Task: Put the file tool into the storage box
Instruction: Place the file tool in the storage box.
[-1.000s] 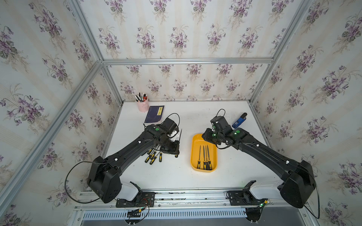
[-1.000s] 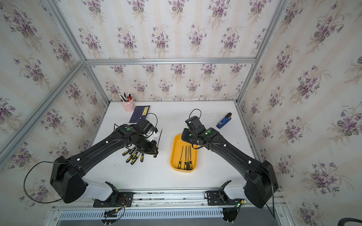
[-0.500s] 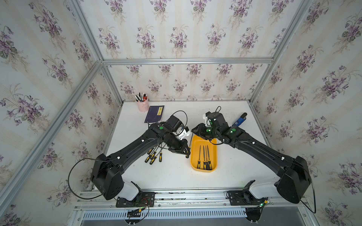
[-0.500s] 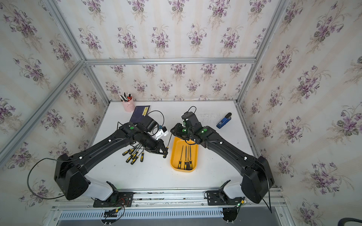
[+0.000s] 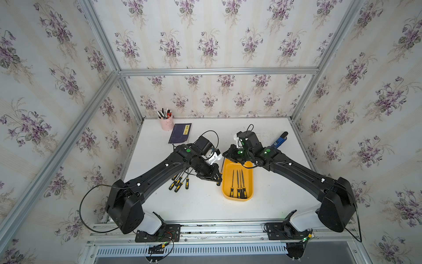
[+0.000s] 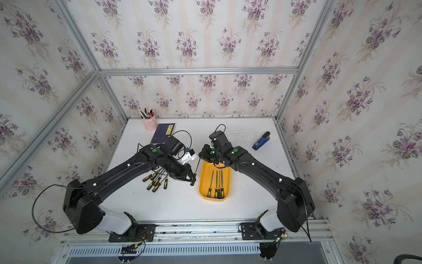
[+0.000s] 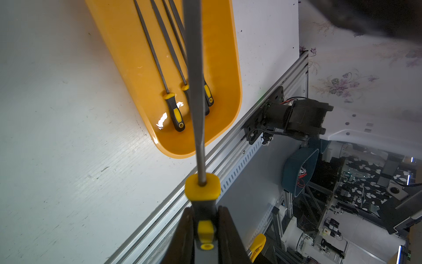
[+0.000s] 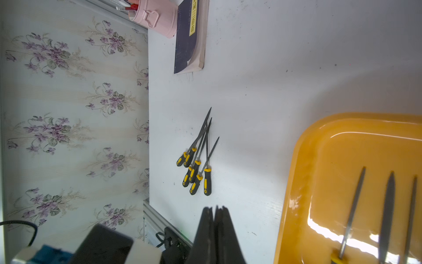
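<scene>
Left wrist view: you lose the tip of the grey steel file with a black-and-yellow handle [image 7: 194,68] at the frame edge, and its shaft covers one handle in the shallow yellow plastic tray [image 7: 127,45]. In both top views, the blades of the loose black-and-yellow-handled files [image 5: 187,183] run under the left arm [image 5: 159,170].

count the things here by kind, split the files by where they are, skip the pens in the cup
boxed files, in the storage box: 4
loose files on the table: 6
held file, in the left gripper: 1
storage box: 1
pink pen cup: 1
dark book: 1
blue stapler: 1
total: 15
</scene>
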`<state>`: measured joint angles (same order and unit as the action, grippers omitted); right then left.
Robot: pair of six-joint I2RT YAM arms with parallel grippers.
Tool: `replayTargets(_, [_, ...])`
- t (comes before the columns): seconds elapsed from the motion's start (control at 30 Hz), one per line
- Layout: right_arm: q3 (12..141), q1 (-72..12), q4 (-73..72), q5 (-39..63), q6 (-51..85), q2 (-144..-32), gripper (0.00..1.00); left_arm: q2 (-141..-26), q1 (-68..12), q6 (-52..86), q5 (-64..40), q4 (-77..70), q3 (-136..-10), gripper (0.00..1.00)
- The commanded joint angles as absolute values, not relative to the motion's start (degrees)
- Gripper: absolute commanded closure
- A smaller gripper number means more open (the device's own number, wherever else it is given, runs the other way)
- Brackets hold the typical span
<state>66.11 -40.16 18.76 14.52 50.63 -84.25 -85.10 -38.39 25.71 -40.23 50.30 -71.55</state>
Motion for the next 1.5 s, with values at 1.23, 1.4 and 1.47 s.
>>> replayTargets(1.23, [66.19, -38.23, 35.57, 1.98, 36.14, -96.82, 1.00, -84.69, -30.18, 23.48, -39.01, 50.80, -66.26, 0.00])
replayTargets(1.4, [65.92, -38.43, 34.99, 1.67, 36.47, -98.36, 1.00, -84.99, -29.84, 22.86, -39.19, 50.63, -65.80, 0.00])
replayTargets(1.47, [65.78, -38.54, 34.57, 2.00, 36.63, -98.78, 1.00, -85.32, -29.64, 22.53, -39.37, 50.70, -65.75, 0.00])
